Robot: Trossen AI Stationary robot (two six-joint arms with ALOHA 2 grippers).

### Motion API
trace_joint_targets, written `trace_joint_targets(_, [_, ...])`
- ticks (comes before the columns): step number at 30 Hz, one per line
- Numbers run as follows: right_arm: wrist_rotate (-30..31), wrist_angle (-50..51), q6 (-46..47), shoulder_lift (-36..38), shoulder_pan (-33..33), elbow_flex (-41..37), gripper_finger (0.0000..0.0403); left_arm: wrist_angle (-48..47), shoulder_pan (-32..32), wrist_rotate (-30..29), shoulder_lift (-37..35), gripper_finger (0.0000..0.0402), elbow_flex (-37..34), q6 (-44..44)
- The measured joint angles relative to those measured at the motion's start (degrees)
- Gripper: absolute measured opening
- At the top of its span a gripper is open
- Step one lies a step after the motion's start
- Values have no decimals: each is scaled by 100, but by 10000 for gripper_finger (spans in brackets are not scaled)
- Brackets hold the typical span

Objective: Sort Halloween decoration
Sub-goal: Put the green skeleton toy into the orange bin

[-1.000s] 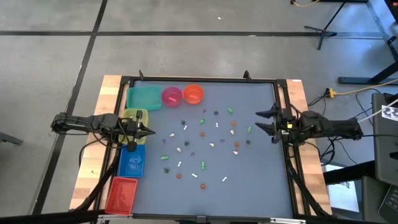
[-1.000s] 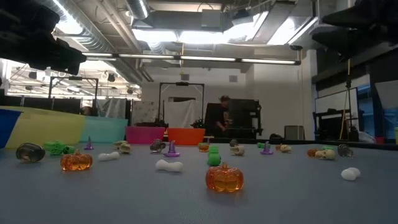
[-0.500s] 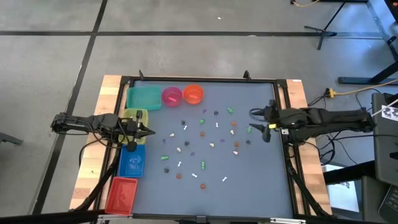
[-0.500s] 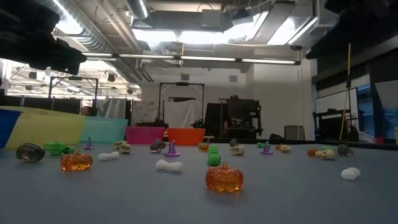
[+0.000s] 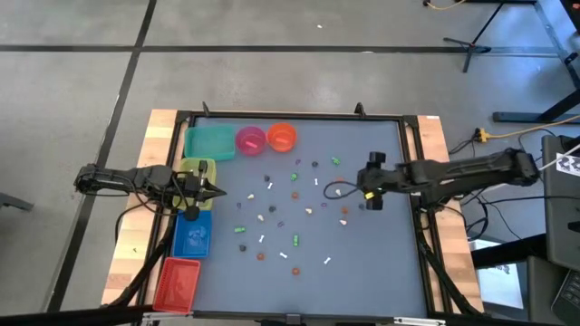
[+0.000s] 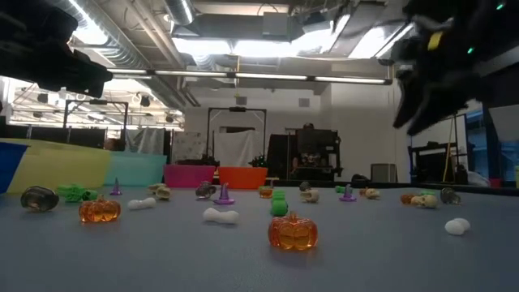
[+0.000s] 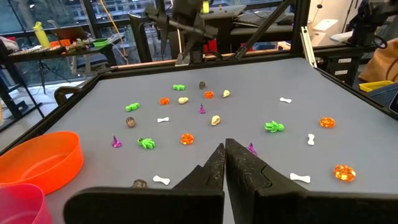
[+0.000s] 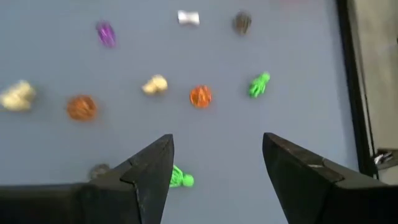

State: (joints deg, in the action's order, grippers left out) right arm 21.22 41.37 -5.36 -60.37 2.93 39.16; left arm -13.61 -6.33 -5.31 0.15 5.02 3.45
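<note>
The Halloween decoration is many tiny trinkets (image 5: 299,204) in orange, green, white, cream and dark purple, scattered loose on the grey table top. My right gripper (image 5: 362,178) is open and reaches over the right part of the scatter. In the right wrist view its fingers (image 8: 214,146) stand apart above an orange pumpkin (image 8: 200,96), a cream skull (image 8: 154,84) and green figures (image 8: 259,85), touching none. My left gripper (image 5: 215,191) is shut and waits by the table's left side, its fingers (image 7: 225,152) pointing across the trinkets.
Along the far-left and left side stand a teal bin (image 5: 209,141), a pink bowl (image 5: 250,139), an orange bowl (image 5: 282,137), a yellow bin (image 5: 195,170), a blue bin (image 5: 192,237) and a red bin (image 5: 177,282). A black frame (image 5: 290,116) rims the table.
My right gripper has travelled from the table's right edge toward the left, out over the trinkets, tipping to look down on them; its fingers stay apart. The trinkets lie where they were.
</note>
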Motion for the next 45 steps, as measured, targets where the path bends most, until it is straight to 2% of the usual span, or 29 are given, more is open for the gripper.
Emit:
trace_joint_targets(3, [-190, 1, -235, -380, -283, 0, 246, 0, -2, -1, 0, 0, 0, -1])
trace_joint_targets(9, [-957, 156, -882, -979, -846, 0, 246, 0, -2, -1, 0, 0, 0, -1])
trace_joint_targets(17, [-1146, 564, -1822, -1533, -1311, 0, 246, 0, 0, -1, 1, 0, 0, -1])
trace_joint_targets(22, [-1225, 500, -2354, -1753, -1308, 0, 246, 0, -1, -1, 1, 0, 0, -1])
trace_joint_targets(26, [-1441, 477, -2403, -1957, -1308, 0, 246, 0, 0, -1, 0, 0, 0, -1])
trace_joint_targets(35, [-1443, 146, -2503, -2300, -1308, 7, 244, 0, -2, -1, 1, 0, 0, -1])
trace_joint_targets(39, [-1486, 158, -2505, -2312, -1308, 7, 223, 0, 0, -1, 2, 0, 0, -1])
trace_joint_targets(45, [-1638, 184, -2507, -2315, -1308, 0, 161, 0, -1, -1, 0, 0, 0, -1])
